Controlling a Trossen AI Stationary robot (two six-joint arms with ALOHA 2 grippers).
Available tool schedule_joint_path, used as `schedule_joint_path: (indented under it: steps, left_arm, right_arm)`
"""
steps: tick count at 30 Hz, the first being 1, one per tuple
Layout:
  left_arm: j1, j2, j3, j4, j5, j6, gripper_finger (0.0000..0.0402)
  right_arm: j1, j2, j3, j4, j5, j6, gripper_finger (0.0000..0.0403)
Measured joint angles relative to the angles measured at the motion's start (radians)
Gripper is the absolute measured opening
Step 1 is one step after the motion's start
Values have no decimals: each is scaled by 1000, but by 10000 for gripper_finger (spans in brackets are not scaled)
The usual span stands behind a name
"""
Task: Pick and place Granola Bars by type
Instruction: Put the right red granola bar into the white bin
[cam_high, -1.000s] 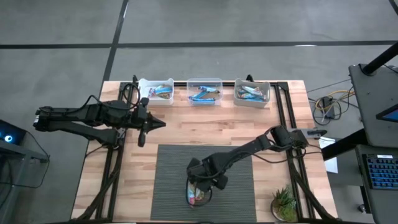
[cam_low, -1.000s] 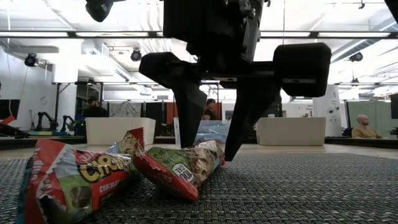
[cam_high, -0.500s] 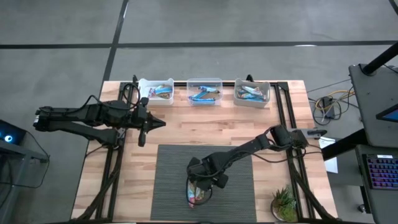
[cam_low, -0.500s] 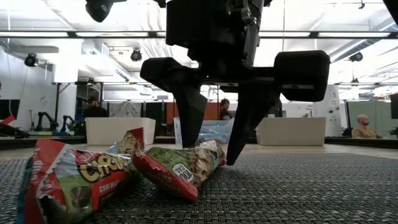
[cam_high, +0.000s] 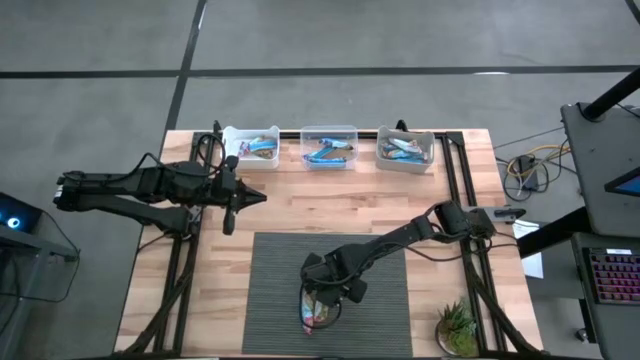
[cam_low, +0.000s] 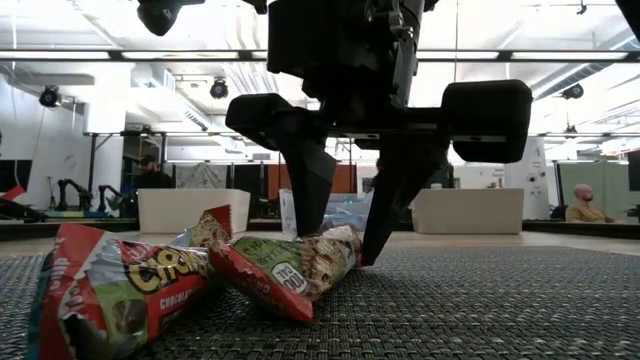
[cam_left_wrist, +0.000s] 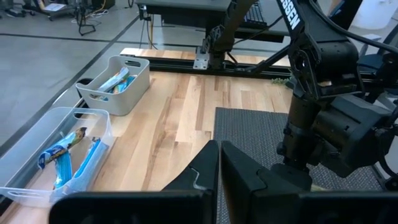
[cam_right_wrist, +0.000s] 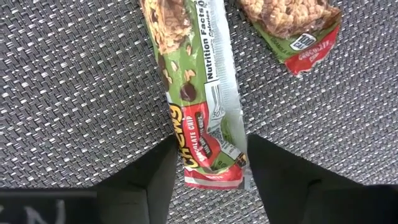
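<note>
Right wrist view — right gripper (cam_right_wrist: 208, 168) straddling green granola bar (cam_right_wrist: 196, 93), fingers parted, ungrasped — risking slippery foil squirting sideways.

An overhead camera is looking straight down on the whole worktop (cam_high: 330, 215). A low camera is sitting at mat (cam_low: 480, 300) level, facing the room. Two wrist cameras are looking close along each arm; all are sharing the mat.

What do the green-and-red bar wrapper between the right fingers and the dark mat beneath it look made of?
Green-and-red granola bar wrapper: thin glossy printed film, probably foil-lined plastic; it creases and has crimped end seals. Dark grey mat: coarse woven fabric or vinyl, matte; a basket-weave texture shows. The right gripper straddles the wrapper's end, fingers apart.
</note>
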Motion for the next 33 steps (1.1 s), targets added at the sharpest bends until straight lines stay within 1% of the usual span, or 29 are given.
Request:
schedule_joint_path:
  steps: [7, 12, 20, 25, 33]
  left_arm:
    - [0, 0, 0, 0, -2, 0, 0]
    - [0, 0, 0, 0, -3, 0, 0]
    - [0, 0, 0, 0, -9, 0, 0]
    - [0, 0, 0, 0, -10, 0, 0]
    - [0, 0, 0, 0, -10, 0, 0]
  right_arm:
    - [0, 0, 0, 0, -27, 1, 142]
    - [0, 0, 0, -1, -71, 1, 108]
    - [0, 0, 0, -1, -77, 4, 62]
    - [0, 0, 0, -1, -77, 4, 51]
    - [-2, 2, 30, -17, -76, 28, 49]
